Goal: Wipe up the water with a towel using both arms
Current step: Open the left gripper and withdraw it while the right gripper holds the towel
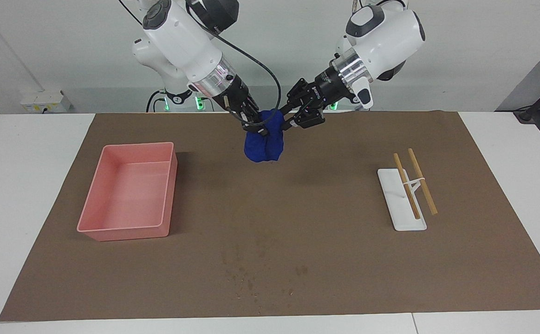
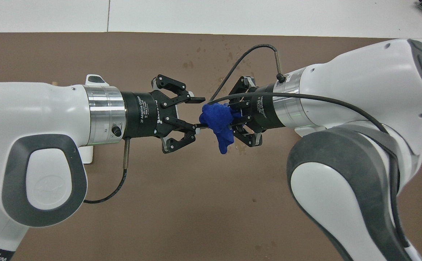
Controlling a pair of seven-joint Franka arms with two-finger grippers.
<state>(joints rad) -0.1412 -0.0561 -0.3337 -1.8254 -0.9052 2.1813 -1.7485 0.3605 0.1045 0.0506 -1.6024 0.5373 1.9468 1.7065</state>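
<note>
The deep-blue towel [image 1: 264,144] [image 2: 216,117] hangs bunched in the air over the mat's edge nearest the robots. My right gripper [image 1: 256,126] [image 2: 233,119] is shut on the towel's upper part. My left gripper [image 1: 287,119] [image 2: 197,112] faces it from the left arm's end with its fingers spread open, right beside the towel; one fingertip [image 2: 199,125] reaches the cloth's edge. Water shows as dark wet spots [image 1: 251,278] [image 2: 229,54] on the brown mat, far from the robots.
A pink tray [image 1: 92,227] stands on the mat toward the right arm's end. A white stand [image 1: 393,204] bearing two wooden sticks [image 1: 420,181] lies toward the left arm's end. The brown mat [image 1: 321,241] covers most of the white table.
</note>
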